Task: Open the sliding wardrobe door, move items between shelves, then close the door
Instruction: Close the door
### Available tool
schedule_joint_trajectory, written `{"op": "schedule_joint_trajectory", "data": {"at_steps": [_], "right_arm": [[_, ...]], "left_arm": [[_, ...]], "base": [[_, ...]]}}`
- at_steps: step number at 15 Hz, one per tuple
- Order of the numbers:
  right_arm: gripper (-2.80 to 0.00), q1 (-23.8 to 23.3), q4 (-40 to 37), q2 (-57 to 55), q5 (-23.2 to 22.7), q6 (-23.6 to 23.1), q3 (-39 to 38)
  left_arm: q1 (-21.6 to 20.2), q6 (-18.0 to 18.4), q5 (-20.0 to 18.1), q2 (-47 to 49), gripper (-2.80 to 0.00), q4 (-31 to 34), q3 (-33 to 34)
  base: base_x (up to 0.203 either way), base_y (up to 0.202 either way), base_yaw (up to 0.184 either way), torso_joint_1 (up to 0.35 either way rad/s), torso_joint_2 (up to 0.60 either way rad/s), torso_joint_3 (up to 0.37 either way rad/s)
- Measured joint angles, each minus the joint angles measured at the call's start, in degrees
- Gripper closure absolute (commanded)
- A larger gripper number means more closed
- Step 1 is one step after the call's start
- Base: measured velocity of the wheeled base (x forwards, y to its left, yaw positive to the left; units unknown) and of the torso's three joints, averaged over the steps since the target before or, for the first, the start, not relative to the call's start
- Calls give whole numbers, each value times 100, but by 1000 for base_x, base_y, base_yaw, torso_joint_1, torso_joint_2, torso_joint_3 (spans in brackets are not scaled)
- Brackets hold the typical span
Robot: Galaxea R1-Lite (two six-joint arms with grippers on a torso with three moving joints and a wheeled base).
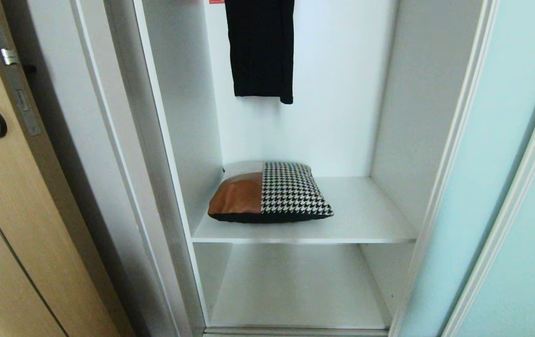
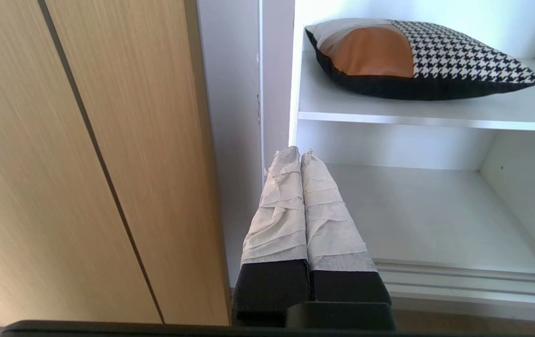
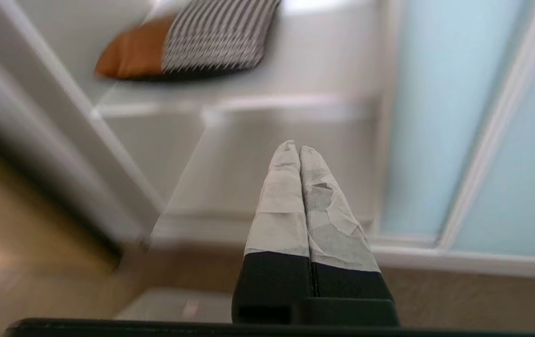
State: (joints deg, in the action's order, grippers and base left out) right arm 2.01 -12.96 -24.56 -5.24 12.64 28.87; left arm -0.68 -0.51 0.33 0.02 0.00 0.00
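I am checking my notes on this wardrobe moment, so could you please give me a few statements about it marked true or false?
1. The patchwork pillow lies on the upper shelf. True.
2. The lower shelf holds a second pillow. False: nothing shows on it.
3. The sliding wardrobe door covers the opening in front of the pillow. False: it stands to the right, and the pillow's compartment is open.
4. The left tool is shut and holds nothing. True.
5. The right tool grips the pillow. False: it is shut on nothing, apart from the pillow.
6. A dark garment hangs above the pillow. True.
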Motion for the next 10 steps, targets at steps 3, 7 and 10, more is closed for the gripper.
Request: {"op": "schedule_joint_trajectory", "data": {"at_steps": [3,7,10], "right_arm": [[0,56,15,-367,1023,-80,577],[0,196,94,-927,2361,-710,1361],[0,183,93,-1405,2928,-811,2078]], "left_arm": [[0,0,-2,-2,0,0,0],[2,2,-4,-7,0,0,0],[2,0,-2,-10,0,0,0]], "base": [[0,0,0,0,0,0],[0,0,0,0,0,0],[0,0,0,0,0,0]]}}
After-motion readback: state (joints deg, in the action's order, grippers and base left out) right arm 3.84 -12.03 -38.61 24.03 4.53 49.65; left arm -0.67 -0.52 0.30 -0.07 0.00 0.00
